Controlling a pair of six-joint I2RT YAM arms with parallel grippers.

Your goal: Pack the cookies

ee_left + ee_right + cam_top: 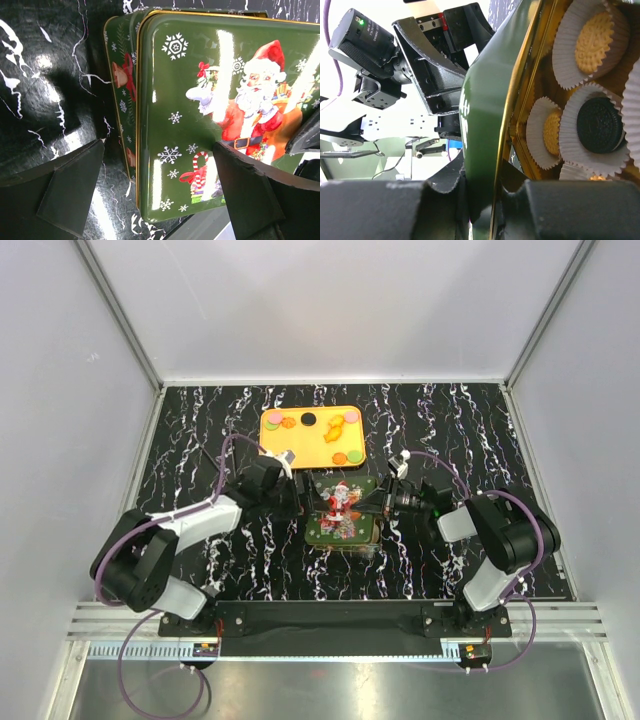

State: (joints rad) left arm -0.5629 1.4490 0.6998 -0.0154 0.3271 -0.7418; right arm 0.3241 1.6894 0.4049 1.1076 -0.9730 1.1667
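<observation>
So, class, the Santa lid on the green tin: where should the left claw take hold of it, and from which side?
Grip the lid by its turned-down rim at the left edge, coming in from the left, opposite the right claw that pinches the other rim. The flat panel looks too broad to span, and the rim sits between the fingers of the open left claw.

A black surface (200,420) veined with white is enclosed by pale walls (330,310). Toward its far side a yellow-orange tray (300,448) is laid. Just in front of it a green tin (343,525) is set, its lid (175,150) painted with Santa and snowflakes and seated askew. White pleated paper cups (565,45) are seen inside.
</observation>
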